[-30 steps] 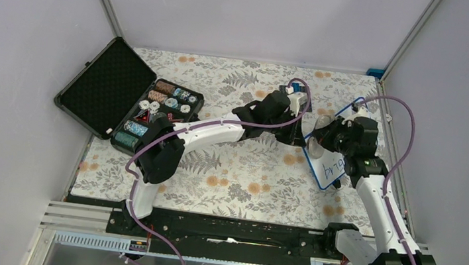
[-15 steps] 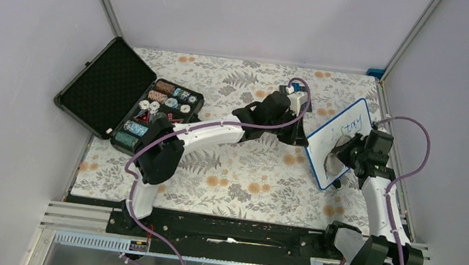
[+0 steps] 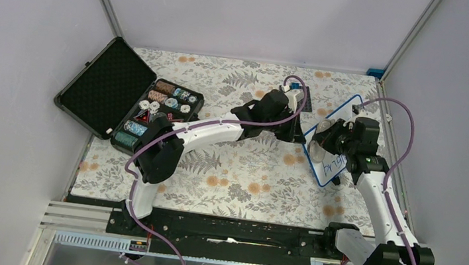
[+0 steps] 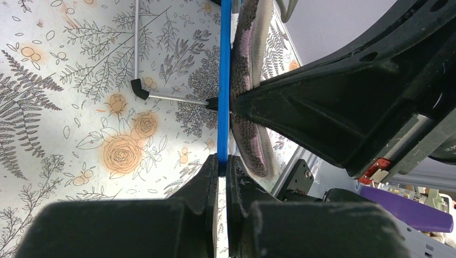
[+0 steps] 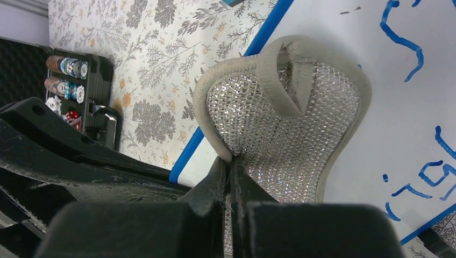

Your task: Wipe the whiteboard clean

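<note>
The whiteboard point(image 3: 333, 165), white with a thin blue frame, stands tilted at the right of the floral mat and bears blue handwriting point(image 5: 400, 37). My left gripper point(image 3: 301, 135) is shut on the board's blue frame edge point(image 4: 224, 80), seen edge-on in the left wrist view between its jaws point(image 4: 221, 166). My right gripper point(image 5: 230, 166) is shut on a silvery mesh pad point(image 5: 285, 129) with a beige rim and loop. The pad point(image 3: 321, 130) lies flat against the board's white face point(image 5: 408, 107), near its left edge. The right arm hides the board's middle from above.
An open black case point(image 3: 100, 84) with stacks of chips point(image 3: 167, 101) sits at the left of the floral mat point(image 3: 240, 173). A thin grey rod with a black foot point(image 4: 139, 88) rests on the mat behind the board. A blue object point(image 3: 375, 72) sits in the back right corner.
Half a second ago my right gripper and pad were at the board's near right side; now they are back at its upper left. The left gripper has kept its hold.
</note>
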{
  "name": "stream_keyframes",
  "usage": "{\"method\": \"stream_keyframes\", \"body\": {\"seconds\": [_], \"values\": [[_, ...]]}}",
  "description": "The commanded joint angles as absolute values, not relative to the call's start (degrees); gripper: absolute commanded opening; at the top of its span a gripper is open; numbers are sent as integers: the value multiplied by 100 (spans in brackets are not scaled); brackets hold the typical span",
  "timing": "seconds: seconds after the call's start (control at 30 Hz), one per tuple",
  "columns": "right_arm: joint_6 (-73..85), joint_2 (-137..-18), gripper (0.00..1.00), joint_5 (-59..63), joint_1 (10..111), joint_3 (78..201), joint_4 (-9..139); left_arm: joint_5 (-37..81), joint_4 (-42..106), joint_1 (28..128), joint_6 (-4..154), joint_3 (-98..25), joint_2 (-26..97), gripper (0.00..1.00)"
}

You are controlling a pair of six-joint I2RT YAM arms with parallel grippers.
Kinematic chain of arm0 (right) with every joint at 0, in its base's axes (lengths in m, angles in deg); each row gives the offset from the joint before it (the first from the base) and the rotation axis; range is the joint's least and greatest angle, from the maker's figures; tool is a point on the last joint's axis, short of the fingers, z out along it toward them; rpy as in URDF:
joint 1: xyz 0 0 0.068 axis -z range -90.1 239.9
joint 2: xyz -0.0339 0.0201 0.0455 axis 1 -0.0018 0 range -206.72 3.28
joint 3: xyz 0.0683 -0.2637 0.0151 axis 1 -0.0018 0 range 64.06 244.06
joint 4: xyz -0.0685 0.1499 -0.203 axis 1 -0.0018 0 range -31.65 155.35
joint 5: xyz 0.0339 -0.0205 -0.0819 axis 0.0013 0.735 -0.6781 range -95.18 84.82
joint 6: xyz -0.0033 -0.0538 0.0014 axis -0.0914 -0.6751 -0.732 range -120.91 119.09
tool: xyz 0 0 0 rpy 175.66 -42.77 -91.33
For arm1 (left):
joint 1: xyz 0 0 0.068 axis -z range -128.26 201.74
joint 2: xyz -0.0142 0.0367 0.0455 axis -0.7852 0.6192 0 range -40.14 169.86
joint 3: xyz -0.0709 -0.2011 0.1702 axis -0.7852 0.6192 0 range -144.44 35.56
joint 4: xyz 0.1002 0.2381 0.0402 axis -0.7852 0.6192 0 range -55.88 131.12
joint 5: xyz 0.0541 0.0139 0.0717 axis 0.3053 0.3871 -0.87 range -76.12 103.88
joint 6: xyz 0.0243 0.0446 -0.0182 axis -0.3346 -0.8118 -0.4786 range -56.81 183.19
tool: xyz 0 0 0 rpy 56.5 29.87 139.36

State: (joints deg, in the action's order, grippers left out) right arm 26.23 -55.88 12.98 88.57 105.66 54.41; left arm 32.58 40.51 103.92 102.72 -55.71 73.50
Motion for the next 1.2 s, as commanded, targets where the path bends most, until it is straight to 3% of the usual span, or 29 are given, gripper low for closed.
{"method": "stream_keyframes", "body": {"seconds": [0.0, 0.17, 0.37, 0.47, 0.67, 0.83, 1.17], "values": [[2851, -5696, 0, 1234, 9041, 10412, 5602, 3518, 3542, 10567, 10316, -5713, 7215, 0], [2804, -5921, 0, 1762, 10264, 9983, 5423, 3522, 3539, 10563, 10305, -5632, 7151, 0], [2682, -5548, 0, 2445, 10298, 9880, 5315, 3502, 3584, 10566, 10243, -5576, 7121, 0], [2641, -5222, 0, 2536, 10033, 10035, 5212, 3451, 3549, 10566, 10257, -5508, 7116, 0], [2264, -5527, 0, 2539, 8579, 10794, 5070, 3548, 3502, 10563, 10333, -5600, 7228, 0], [2026, -5920, 0, 3147, 8370, 11266, 5296, 3572, 3527, 10561, 10389, -5592, 7317, 0], [2814, -5278, 0, 2108, 8363, 9910, 4458, 3660, 3117, 10555, 10433, -5192, 7115, 0]]}}
